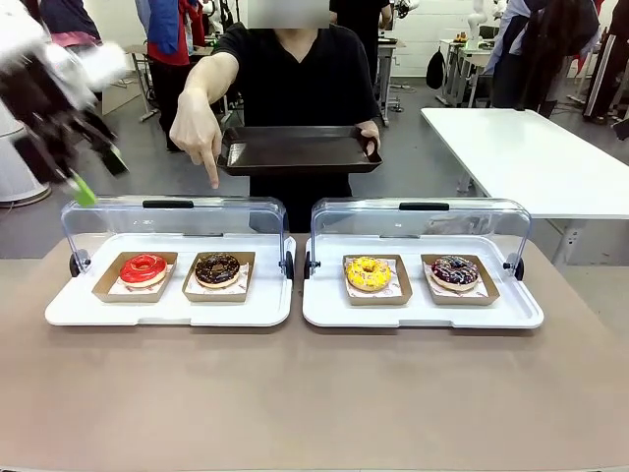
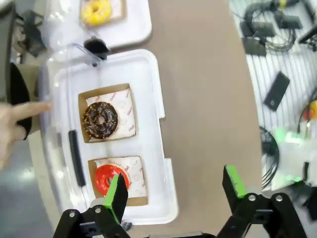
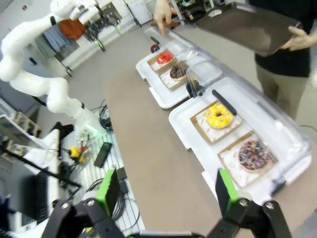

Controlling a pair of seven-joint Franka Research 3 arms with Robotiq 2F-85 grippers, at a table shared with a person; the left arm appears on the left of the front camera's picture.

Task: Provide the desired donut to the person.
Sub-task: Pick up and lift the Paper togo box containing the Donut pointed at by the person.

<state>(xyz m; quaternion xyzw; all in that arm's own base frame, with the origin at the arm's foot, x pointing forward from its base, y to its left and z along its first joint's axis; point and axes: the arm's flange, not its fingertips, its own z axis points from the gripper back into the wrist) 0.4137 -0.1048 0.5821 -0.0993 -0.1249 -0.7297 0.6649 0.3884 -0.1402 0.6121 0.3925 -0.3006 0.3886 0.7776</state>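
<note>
The chocolate donut (image 1: 217,268) is seen in the left case (image 1: 167,313), beside the red donut (image 1: 143,267), pointed at by the person's hand (image 1: 197,128). At its ten o'clock, well apart, the left gripper (image 1: 98,175) is held with fingers spread; the right gripper (image 3: 167,181) is likewise spread wide.

I count four donuts — a red donut (image 1: 143,267), a chocolate donut (image 1: 217,268), a yellow donut (image 1: 368,273), a sprinkled donut (image 1: 454,270) — sitting in four cardboard trays (image 1: 110,260). I see two white display cases (image 1: 167,313) (image 1: 423,315) and one dark serving tray (image 1: 295,149).
</note>
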